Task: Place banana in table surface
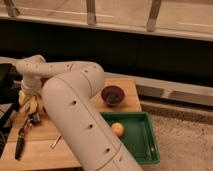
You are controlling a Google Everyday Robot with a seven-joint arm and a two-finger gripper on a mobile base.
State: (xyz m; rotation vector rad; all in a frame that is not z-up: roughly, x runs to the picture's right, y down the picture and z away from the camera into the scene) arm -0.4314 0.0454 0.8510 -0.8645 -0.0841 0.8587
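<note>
Camera view shows my big white arm (75, 115) rising from the lower middle and bending over to the left side of the table surface (35, 152), a light brown top of wide wooden planks. My gripper (31, 114) hangs at that left end, low over the wood. The banana (26, 101), small and pale yellow, sits right at my gripper, just under my wrist. My jaws are fairly wide open, not closed around it; I cannot tell whether the fruit touches the planks.

Just below my gripper lies a black-handled tool (20, 142), pointing toward the near edge. A small metal utensil (56, 142) lies near it, beside my arm. At the far right of the tabletop stands a dark bowl (112, 95). Near it, toward the front, is a green tray (140, 140) with an orange (117, 129) in its left part.
</note>
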